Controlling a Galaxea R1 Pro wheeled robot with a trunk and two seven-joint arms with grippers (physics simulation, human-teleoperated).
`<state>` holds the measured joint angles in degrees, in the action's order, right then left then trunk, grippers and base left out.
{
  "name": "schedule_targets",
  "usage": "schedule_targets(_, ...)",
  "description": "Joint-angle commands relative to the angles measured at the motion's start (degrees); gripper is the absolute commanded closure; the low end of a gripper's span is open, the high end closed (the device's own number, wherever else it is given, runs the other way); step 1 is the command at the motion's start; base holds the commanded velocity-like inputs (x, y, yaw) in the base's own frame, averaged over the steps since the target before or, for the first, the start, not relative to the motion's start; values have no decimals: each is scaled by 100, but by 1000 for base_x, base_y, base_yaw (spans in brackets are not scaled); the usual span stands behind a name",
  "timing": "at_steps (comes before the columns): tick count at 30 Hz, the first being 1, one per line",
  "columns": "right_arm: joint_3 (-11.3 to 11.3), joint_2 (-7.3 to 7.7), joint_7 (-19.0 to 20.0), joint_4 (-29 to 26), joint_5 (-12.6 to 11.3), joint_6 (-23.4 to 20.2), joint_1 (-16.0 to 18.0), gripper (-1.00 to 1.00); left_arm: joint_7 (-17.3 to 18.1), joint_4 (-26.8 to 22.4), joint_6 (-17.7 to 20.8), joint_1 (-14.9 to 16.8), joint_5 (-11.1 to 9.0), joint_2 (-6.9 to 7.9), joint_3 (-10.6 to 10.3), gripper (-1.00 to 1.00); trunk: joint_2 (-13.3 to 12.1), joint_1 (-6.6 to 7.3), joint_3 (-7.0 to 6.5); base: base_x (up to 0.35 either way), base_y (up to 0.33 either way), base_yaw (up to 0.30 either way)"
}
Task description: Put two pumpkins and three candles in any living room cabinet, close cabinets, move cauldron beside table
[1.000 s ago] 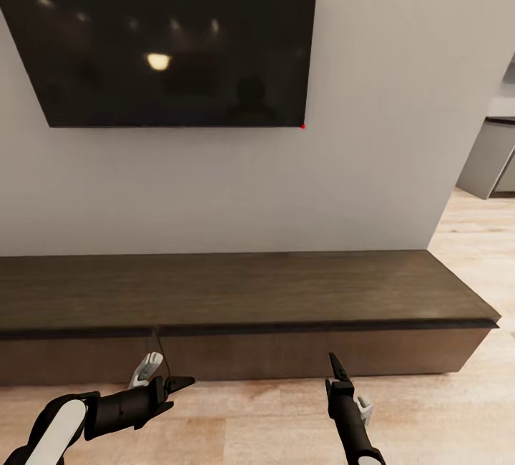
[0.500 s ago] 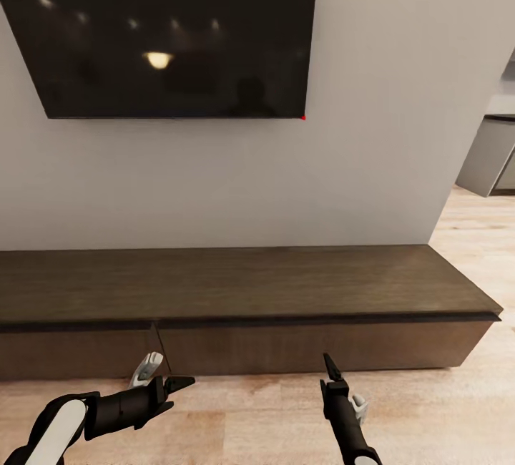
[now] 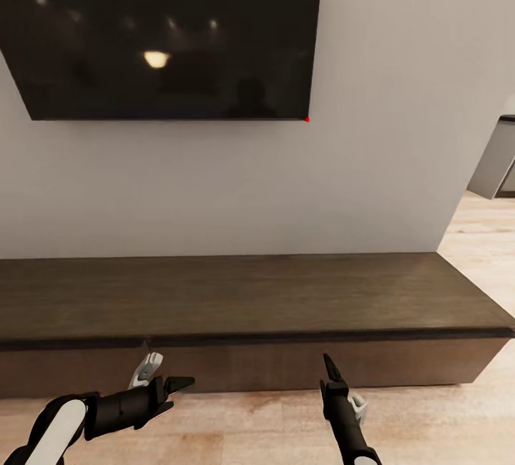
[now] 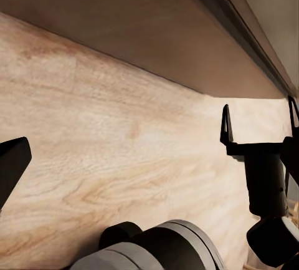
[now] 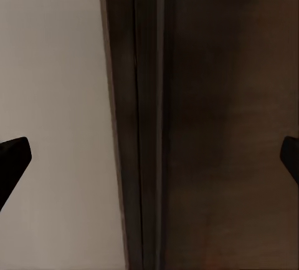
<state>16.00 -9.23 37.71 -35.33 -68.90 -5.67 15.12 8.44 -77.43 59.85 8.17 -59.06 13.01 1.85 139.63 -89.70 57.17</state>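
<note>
Closed cabinet (image 3: 243, 300); both grippers spread

This is a home living room. A large dark flat television (image 3: 164, 32) hangs on a plain pale wall (image 3: 372, 164), with ceiling lights mirrored in its screen. Directly below runs a long, low, dark-brown wooden cabinet (image 3: 243, 293) with a flat top and handle-less fronts, standing on light wood-plank flooring (image 3: 472, 236). Grey units (image 3: 497, 161) show past the wall's right corner.
</note>
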Motion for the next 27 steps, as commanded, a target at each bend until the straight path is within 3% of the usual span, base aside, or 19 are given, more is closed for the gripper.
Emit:
schedule_targets(1, 0, 0, 0, 0, 0, -2, 0, -100, 0, 0, 0, 0, 0, 0, 0, -100, 0, 0, 0, 306, 0, 0)
schedule_targets(13, -3, 0, -9, 0, -9, -4, 3, -100, 0, 0, 0, 0, 0, 1, 8, -100, 0, 0, 0, 88, 0, 0)
schedule_targets(22, -17, -7, -9, 0, -1, -4, 1, -100, 0, 0, 0, 0, 0, 0, 9, -100, 361, -198, 162, 1, 0, 0)
schedule_targets(27, -18, -8, -9, 0, -1, -4, 3, -100, 0, 0, 0, 0, 0, 0, 6, -100, 366, -208, 250, 0, 0, 0)
